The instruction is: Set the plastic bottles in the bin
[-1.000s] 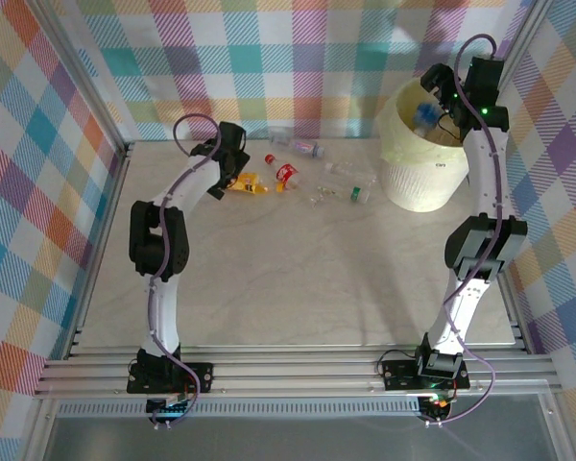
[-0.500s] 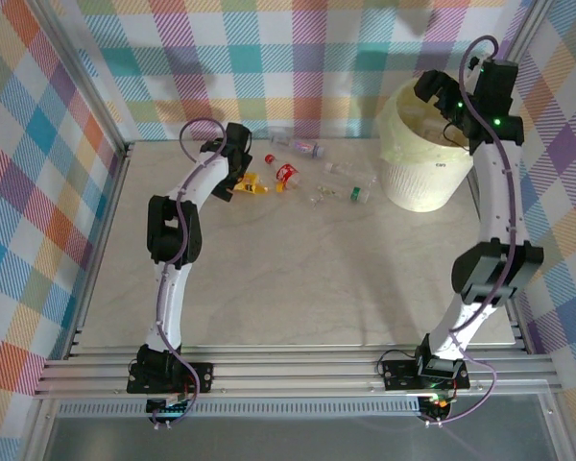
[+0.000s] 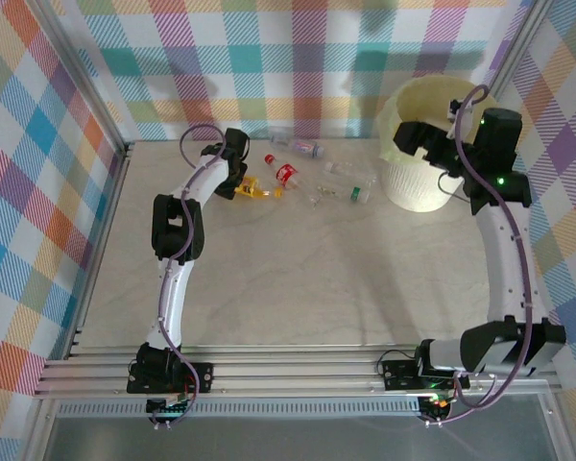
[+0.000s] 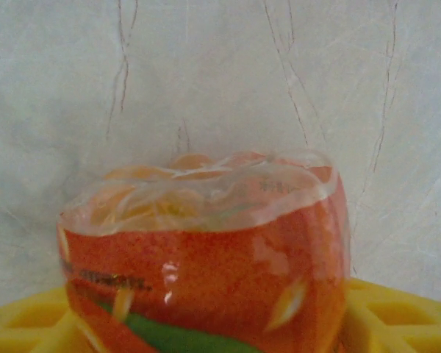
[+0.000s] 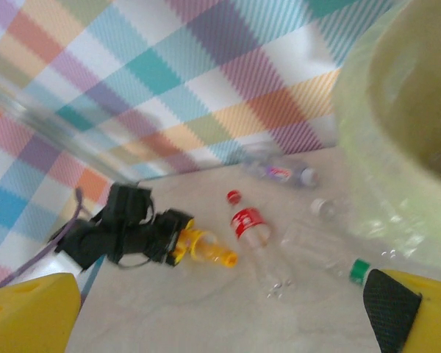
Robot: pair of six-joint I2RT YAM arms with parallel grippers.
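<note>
My left gripper (image 3: 246, 184) is closing on an orange-filled bottle (image 3: 260, 192) that lies on the table. In the left wrist view the bottle's base (image 4: 206, 257) sits between the yellow fingers (image 4: 397, 312). A red-labelled bottle (image 3: 286, 173), a purple-labelled one (image 3: 302, 147) and two clear ones (image 3: 350, 174), one with a green cap (image 3: 353, 195), lie between the left gripper and the bin (image 3: 422, 187). My right gripper (image 3: 401, 144) hangs open over the bin's left rim, nothing between its fingers (image 5: 29, 309). The right wrist view shows the red-labelled bottle (image 5: 248, 222) and the bin (image 5: 397, 110).
Checked cloth walls stand behind and on both sides of the table, with aluminium posts at the left and right. The marble-patterned tabletop (image 3: 307, 279) stretches in front of the bottles toward the arm bases.
The right gripper had just let go of a blue bottle above the bin a second ago; that bottle is gone and the gripper has swung left and higher to the bin's left rim. The left gripper moved down and a little sideways.
</note>
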